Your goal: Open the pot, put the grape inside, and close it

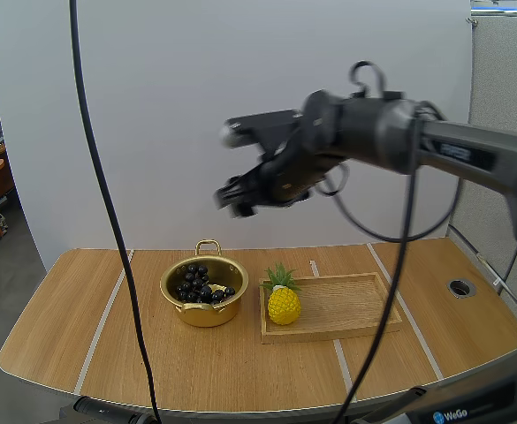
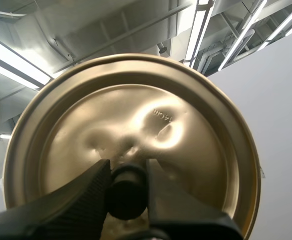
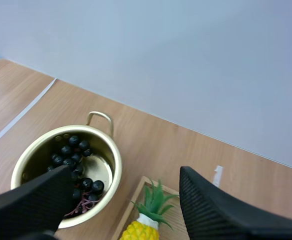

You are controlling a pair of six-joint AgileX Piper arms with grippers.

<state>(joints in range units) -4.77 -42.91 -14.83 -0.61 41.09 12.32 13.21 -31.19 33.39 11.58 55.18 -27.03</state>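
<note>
Left pincer (image 2: 127, 167) is clamped on the black knob (image 2: 127, 192) of the lid (image 2: 136, 110), a shiny gold disc with a few dents, sitting right past its tips. Right pincer (image 1: 225, 168) is spread wide, hanging high over the desk (image 1: 108, 344). Below it sits the open gold pot (image 1: 203, 314) with dark grapes (image 1: 203, 284) piled inside, and beside that a pineapple (image 1: 283, 302) on a tray (image 1: 346, 305).

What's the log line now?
dark grapes: in round gold metal pot | gold metal lid: pinched by left gripper | right gripper: open over wooden table
</note>
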